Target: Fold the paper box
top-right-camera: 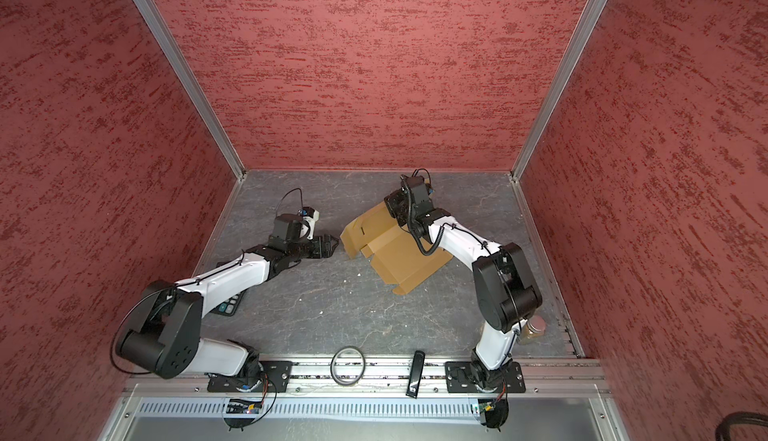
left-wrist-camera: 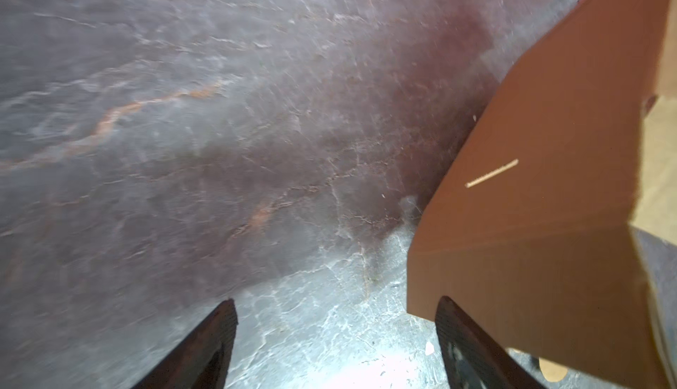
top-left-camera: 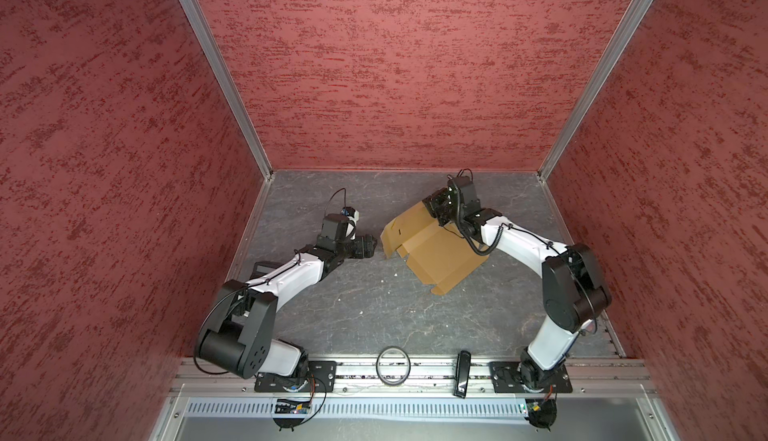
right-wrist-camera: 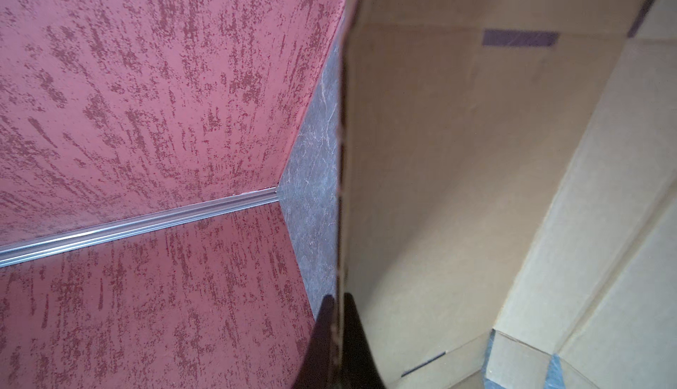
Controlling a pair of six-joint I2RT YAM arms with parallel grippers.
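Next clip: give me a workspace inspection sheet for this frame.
surface: grey stone-look table, a few white specks.
job's things: paper box, partly folded, one panel raised.
clutter: ring and black device on the front rail; calculator under the left arm; jar by the right arm's base.
grippers: left gripper open beside the box's edge; right gripper shut on the raised panel's edge.
cables: black cable hangs from the right wrist over the box.
surroundings: red textured walls, metal frame.
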